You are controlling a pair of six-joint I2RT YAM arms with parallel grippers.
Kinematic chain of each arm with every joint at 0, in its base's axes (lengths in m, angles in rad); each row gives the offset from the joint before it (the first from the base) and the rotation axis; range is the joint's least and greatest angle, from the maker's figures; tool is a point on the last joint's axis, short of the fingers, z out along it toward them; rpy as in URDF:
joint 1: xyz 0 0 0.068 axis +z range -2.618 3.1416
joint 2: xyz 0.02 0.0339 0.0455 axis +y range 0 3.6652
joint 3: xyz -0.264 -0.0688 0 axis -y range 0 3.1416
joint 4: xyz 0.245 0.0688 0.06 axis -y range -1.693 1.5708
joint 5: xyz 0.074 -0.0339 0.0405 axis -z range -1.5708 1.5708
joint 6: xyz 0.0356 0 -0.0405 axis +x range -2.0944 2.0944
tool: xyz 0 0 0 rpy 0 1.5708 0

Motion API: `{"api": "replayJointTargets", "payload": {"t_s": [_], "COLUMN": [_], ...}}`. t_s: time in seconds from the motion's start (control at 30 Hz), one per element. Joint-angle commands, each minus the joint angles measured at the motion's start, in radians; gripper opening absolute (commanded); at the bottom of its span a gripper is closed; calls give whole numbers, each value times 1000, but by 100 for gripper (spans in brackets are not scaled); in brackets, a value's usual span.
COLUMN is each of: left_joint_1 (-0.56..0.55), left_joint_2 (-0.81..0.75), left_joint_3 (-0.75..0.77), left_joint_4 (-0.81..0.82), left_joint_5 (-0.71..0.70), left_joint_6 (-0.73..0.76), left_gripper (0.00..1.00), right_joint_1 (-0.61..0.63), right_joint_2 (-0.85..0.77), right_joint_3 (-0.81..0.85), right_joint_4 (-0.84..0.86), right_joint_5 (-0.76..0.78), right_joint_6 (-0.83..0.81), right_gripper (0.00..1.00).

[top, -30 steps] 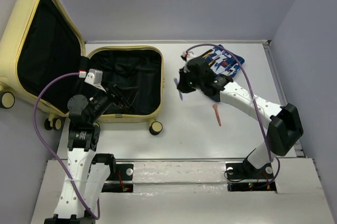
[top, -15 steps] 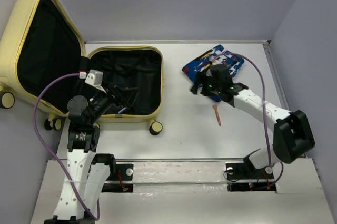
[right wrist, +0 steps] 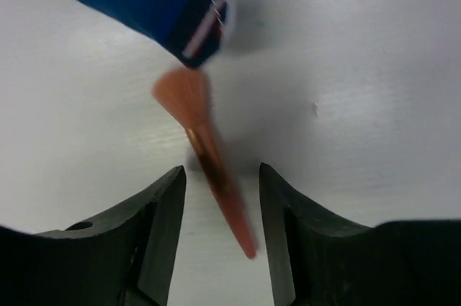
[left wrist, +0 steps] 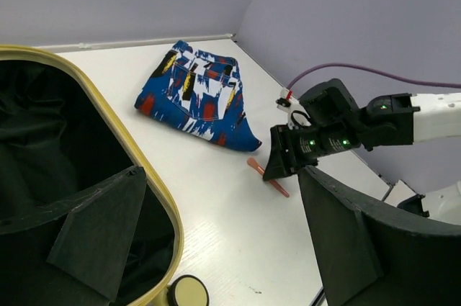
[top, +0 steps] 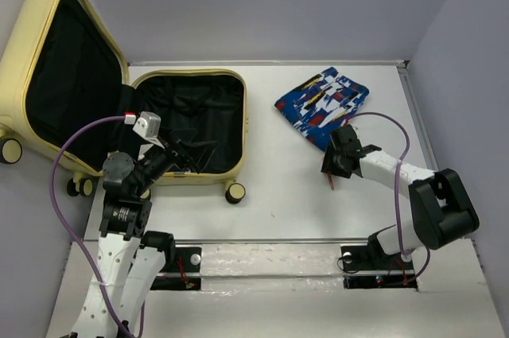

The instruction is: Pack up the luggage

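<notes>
1. Now, your suitcase [top: 243, 127] lies open at the table's [top: 278, 211] far left, lid propped upright, black lining showing in both halves.
2. Your folded blue patterned cloth [top: 322, 106] lies on the table to the right of it, outside the case.
3. Your left claw [left wrist: 223, 248] hangs wide open over the case's near rim, holding nothing.
4. Your right claw [right wrist: 220, 183] is parted, low over the table, a finger either side of a small orange peg [right wrist: 189, 101] just beside the cloth's corner; it does not grip it.
</notes>
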State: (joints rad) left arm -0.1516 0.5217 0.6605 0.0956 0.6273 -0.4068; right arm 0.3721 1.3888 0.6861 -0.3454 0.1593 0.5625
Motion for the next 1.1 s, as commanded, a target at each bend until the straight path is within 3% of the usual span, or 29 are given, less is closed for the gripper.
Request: {"api": "replayJointTargets", "payload": {"t_s": [0.0,0.07,0.1,0.13,0.27,0.4,0.5,0.53,0.63,0.67,0.7,0.73,0.8,0.87,1.07], "left_joint_1": [-11,-12,-12,-14,-17,-17,-14,-11,-3,-2,-2,-2,-2,-2,-5], "left_joint_2": [-25,-28,-28,-28,-26,-23,-22,-20,-14,-14,-14,-14,-15,-14,-12], "left_joint_3": [16,17,17,16,16,19,21,24,25,28,28,28,28,28,27], "left_joint_4": [20,18,18,18,16,12,7,3,-10,-14,-17,-22,-23,-23,-22], "left_joint_5": [0,-3,-3,-5,-1,-3,-15,-24,-41,-50,-55,-58,-63,-58,-64], "left_joint_6": [16,17,19,19,19,19,22,25,28,34,34,37,40,39,39], "left_gripper": [99,99,99,99,99,99,99,99,99,99,99,99,99,99,99], "right_joint_1": [-6,-6,-6,-6,48,213,321,379,427,427,427,427,406,354,-11], "right_joint_2": [99,101,90,73,-78,-160,-76,2,145,230,260,277,276,244,40], "right_joint_3": [58,52,49,43,49,215,376,509,706,810,841,857,817,692,344], "right_joint_4": [14,34,40,43,29,31,83,126,170,172,171,166,151,155,189], "right_joint_5": [-47,-98,-112,-124,-174,-228,-266,-283,-371,-400,-417,-403,-335,-316,-183], "right_joint_6": [-15,-24,-24,-21,-13,-1,2,1,-3,7,8,-1,-12,5,54], "right_gripper": [39,31,23,8,7,7,7,7,7,31,48,79,100,100,100]}}
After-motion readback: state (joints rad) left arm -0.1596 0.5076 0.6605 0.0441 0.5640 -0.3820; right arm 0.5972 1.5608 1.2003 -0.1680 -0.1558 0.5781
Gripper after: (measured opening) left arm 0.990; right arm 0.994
